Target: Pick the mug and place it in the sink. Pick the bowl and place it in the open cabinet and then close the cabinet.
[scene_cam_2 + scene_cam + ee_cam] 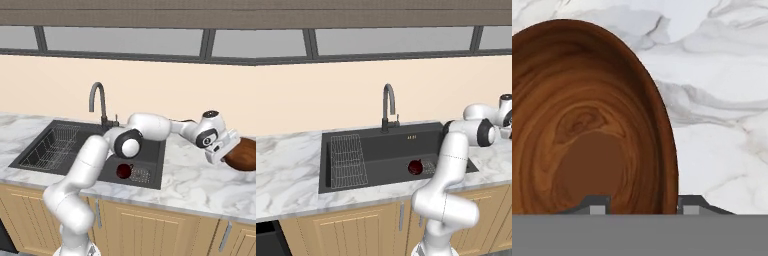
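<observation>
Bowl (587, 130) rests on the marble counter (722, 115) right of the sink (381, 150), where the mug (415, 167) already lies. Our gripper (643, 204) straddles its rim, jaws half-open, one fingertip (597, 205) inside; whether they grip we cannot tell. A shallow bite could let the smooth rim slip.

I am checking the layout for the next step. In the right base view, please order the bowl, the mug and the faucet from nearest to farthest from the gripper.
1. Bowl: at the gripper, far right on the counter.
2. Mug: in the sink, near its right end.
3. Faucet: behind the sink, farther left.
</observation>
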